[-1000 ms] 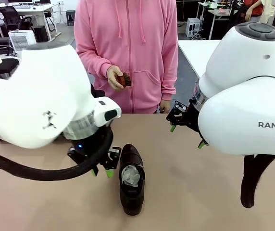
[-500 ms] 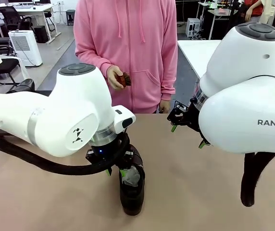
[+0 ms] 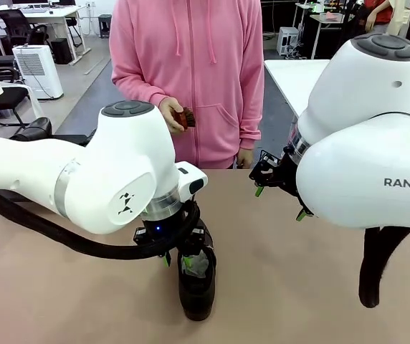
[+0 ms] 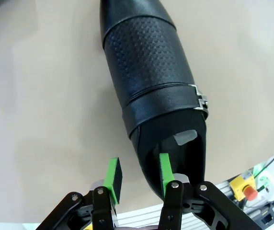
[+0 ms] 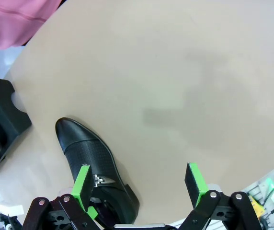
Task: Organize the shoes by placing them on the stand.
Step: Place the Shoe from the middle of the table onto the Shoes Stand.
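Black leather shoe is lying on the table, long axis running away from my left gripper; its half-open jaws are straddling the collar wall, gripping nothing yet.

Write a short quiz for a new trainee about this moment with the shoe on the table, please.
1. True or false: the right gripper holds the shoe.
2. What is in the person's hand? A: a small brown brush. B: a second shoe. C: a sheet of paper.
3. Fill in: one finger of the left gripper is inside the shoe's opening and the other is ____ the shoe.

Key: 1 false, its jaws are wide open above the table. 2 A. 3 outside.
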Controlling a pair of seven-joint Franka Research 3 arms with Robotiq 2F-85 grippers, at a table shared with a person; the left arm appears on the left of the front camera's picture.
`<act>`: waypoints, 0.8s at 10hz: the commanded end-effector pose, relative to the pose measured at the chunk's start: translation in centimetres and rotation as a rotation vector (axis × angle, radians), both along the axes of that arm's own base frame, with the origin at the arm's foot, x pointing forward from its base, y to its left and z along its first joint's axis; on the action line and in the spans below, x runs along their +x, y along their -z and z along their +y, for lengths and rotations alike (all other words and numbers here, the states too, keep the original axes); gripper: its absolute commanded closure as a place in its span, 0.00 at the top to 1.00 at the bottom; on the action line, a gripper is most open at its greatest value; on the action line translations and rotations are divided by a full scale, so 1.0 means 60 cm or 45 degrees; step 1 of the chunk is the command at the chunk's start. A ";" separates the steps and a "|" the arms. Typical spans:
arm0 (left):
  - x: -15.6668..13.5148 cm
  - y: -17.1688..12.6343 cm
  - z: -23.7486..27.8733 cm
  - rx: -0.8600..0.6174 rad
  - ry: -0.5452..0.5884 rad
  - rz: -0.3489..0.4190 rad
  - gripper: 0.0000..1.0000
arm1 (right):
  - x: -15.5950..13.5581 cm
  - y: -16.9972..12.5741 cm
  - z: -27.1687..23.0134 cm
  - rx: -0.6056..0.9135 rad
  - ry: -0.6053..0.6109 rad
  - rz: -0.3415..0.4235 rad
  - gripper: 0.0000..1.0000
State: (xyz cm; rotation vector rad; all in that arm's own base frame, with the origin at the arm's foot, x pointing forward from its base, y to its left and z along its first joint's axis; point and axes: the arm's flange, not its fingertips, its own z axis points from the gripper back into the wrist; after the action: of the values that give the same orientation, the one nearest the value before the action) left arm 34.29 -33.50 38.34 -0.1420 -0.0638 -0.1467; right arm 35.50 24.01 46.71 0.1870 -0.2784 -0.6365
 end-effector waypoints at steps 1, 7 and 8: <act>0.000 0.016 -0.016 0.042 -0.020 0.022 0.44 | 0.005 0.000 -0.002 0.027 -0.027 -0.004 1.00; 0.003 0.036 -0.020 0.091 0.041 0.081 0.11 | 0.005 0.000 -0.002 0.027 -0.027 -0.004 1.00; 0.005 0.040 -0.021 0.089 0.045 0.087 0.00 | 0.005 0.000 -0.002 0.027 -0.027 -0.004 1.00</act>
State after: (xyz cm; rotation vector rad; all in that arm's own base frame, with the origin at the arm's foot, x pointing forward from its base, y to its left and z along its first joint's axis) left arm 34.20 -34.51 35.93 -0.0951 0.0148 -0.1712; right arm 35.50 24.01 46.71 0.1869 -0.2783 -0.6364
